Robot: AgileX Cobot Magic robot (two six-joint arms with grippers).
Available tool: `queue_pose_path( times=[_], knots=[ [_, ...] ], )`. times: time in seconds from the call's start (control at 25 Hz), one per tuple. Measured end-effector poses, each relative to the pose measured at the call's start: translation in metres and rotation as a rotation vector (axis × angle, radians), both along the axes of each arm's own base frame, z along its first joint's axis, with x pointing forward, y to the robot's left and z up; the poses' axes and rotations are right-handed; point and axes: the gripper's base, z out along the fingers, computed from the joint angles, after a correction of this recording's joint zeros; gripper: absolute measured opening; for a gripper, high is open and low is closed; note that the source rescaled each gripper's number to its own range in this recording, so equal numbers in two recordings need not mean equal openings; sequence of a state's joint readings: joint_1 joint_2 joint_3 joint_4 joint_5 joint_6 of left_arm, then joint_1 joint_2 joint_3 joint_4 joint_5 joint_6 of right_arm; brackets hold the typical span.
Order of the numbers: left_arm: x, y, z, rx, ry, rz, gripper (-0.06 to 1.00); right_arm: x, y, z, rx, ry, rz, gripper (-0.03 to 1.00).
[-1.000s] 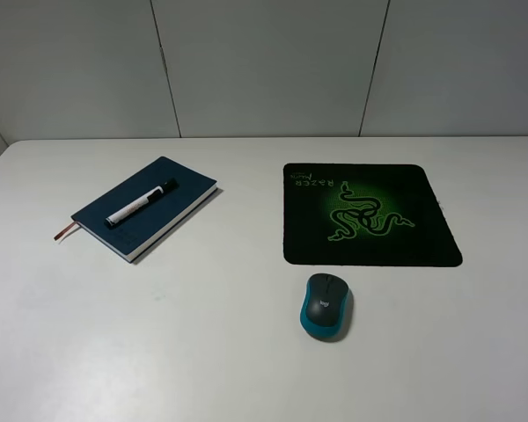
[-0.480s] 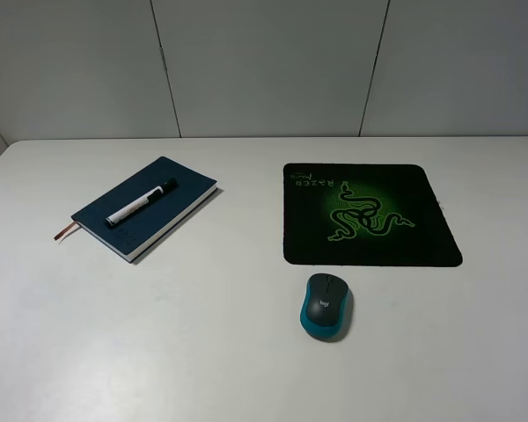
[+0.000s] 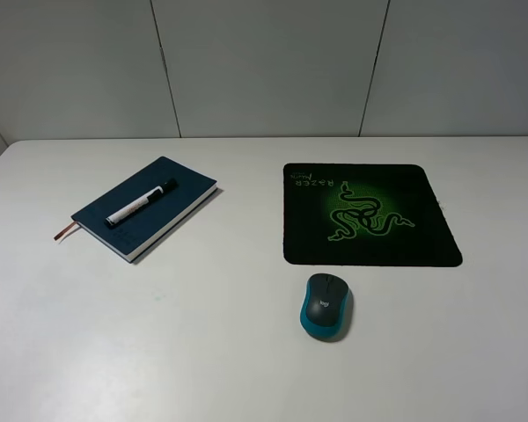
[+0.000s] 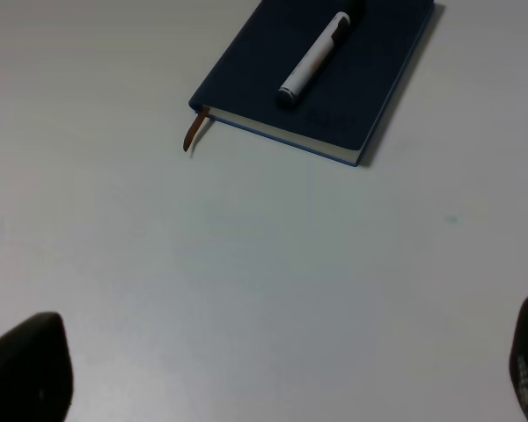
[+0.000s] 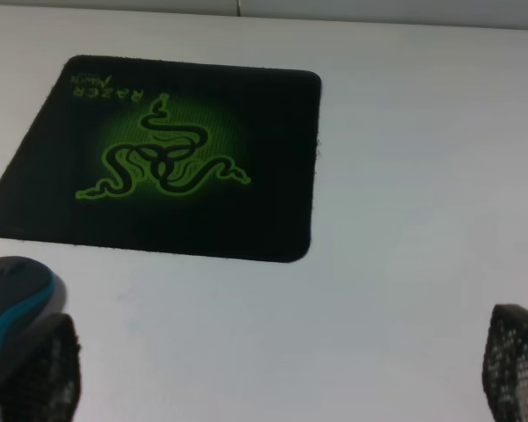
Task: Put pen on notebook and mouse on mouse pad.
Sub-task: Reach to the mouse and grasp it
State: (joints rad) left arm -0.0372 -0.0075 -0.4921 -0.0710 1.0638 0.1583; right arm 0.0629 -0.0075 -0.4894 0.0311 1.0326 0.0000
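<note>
The white pen (image 3: 140,202) with its black cap lies diagonally on top of the navy notebook (image 3: 146,208) at the left of the table; both show in the left wrist view as pen (image 4: 318,55) and notebook (image 4: 370,83). The mouse (image 3: 326,305) sits on the bare table just in front of the black mouse pad (image 3: 370,214), apart from it. My left gripper (image 4: 277,378) is open, well short of the notebook. My right gripper (image 5: 277,374) is open too, with the mouse (image 5: 13,290) just beside one of its fingers (image 5: 35,369). Neither arm shows in the exterior high view.
The reddish ribbon bookmark (image 3: 66,232) trails off the notebook's corner onto the white table (image 3: 202,334). A grey panelled wall (image 3: 264,61) stands behind the table's far edge.
</note>
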Motion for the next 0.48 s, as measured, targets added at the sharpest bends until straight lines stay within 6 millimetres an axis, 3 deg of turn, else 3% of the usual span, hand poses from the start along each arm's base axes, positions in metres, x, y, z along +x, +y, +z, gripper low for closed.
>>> queue_pose_path(
  times=[0.24,0.48],
  knots=[
    [0.000,0.000,0.000,0.000,0.000,0.000,1.00,0.005,0.000,0.019,-0.001,0.010,0.000,1.00],
    [0.000,0.000,0.000,0.000,0.000,0.000,1.00,0.041,0.004,0.052,0.004,0.149,0.008,1.00]
  ],
)
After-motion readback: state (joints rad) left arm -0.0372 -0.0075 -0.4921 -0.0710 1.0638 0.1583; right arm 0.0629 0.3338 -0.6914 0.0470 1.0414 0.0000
